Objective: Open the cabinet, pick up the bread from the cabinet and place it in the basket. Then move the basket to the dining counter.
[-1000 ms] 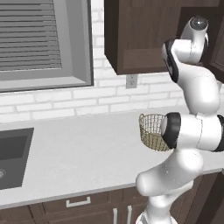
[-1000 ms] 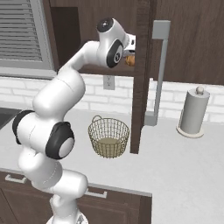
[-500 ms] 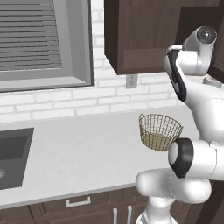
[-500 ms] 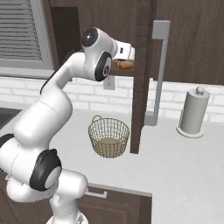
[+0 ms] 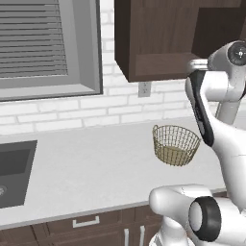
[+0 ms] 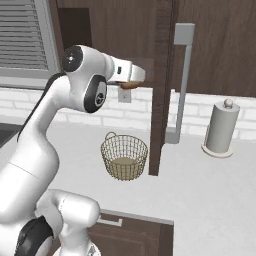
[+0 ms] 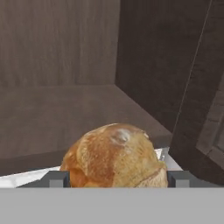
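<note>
Up at the open cabinet (image 6: 107,30), the gripper (image 6: 131,80) is holding the bread (image 7: 114,156) between its widely spread fingers, one dark tip (image 7: 57,179) showing at each side of the roll. Compared with a second ago, the hand is sitting further out from the cabinet, the upper arm is leaning back toward the base, and the bread is travelling with it, clear of the shelf. In the hand view the bare cabinet floor and back wall are receding behind the roll, with the swung-out door (image 6: 163,75) standing close on one side.

Below, the basket (image 6: 124,156) is resting on the grey counter (image 6: 210,185), holding nothing but its beige base. It is sitting just beside the door's lower edge. Open worktop is stretching left toward the sink (image 5: 13,169), and a paper towel roll (image 6: 220,129) is standing well apart to the right by the wall.
</note>
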